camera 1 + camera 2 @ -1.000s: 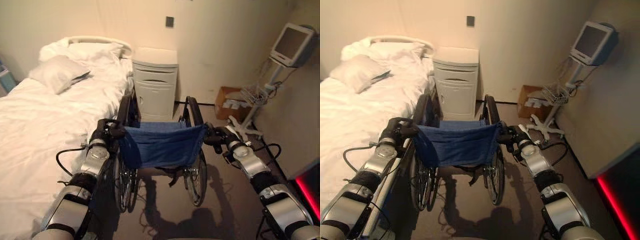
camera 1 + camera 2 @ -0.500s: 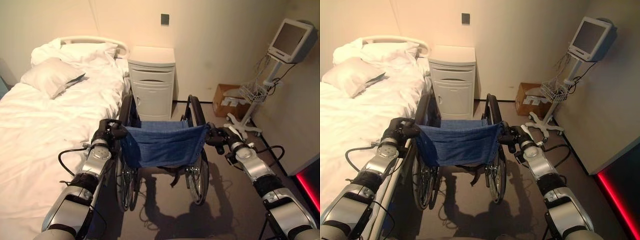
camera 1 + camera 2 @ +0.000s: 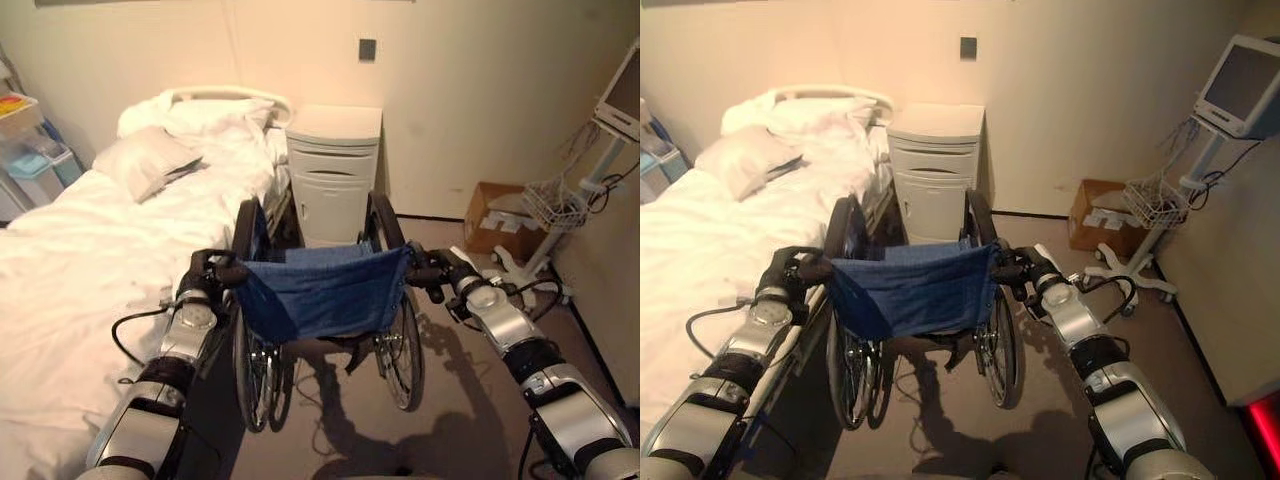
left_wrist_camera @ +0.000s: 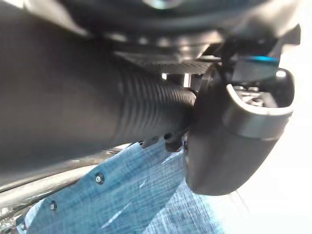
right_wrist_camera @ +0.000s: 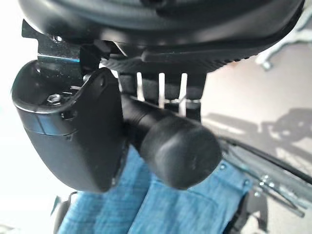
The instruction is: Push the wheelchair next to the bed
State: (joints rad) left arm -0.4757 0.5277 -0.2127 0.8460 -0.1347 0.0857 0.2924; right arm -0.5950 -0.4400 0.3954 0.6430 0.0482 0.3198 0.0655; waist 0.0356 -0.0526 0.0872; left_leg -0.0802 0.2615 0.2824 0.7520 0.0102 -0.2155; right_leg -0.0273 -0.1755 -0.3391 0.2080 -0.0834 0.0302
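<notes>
Left eye view: the wheelchair [image 3: 325, 300] stands just right of the bed [image 3: 90, 260], facing the far cabinet [image 3: 333, 170]. Left hand [image 3: 205, 272] and right hand [image 3: 440, 272] each clasp a push handle.

Left wrist view: fingers wrap the ribbed grip [image 4: 146, 109].

Right wrist view: the thumb [image 5: 73, 141] and fingers close round the other grip [image 5: 178, 148].

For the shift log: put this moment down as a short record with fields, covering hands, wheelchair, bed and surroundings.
left hand: curled round the wheelchair's left push handle
right hand: curled round the right push handle
wheelchair: blue fabric back towards the robot, its left wheel close beside the bed
bed: white sheets, pillow near the head
ahead: white bedside cabinet against the wall
right side: cardboard box, monitor stand
</notes>
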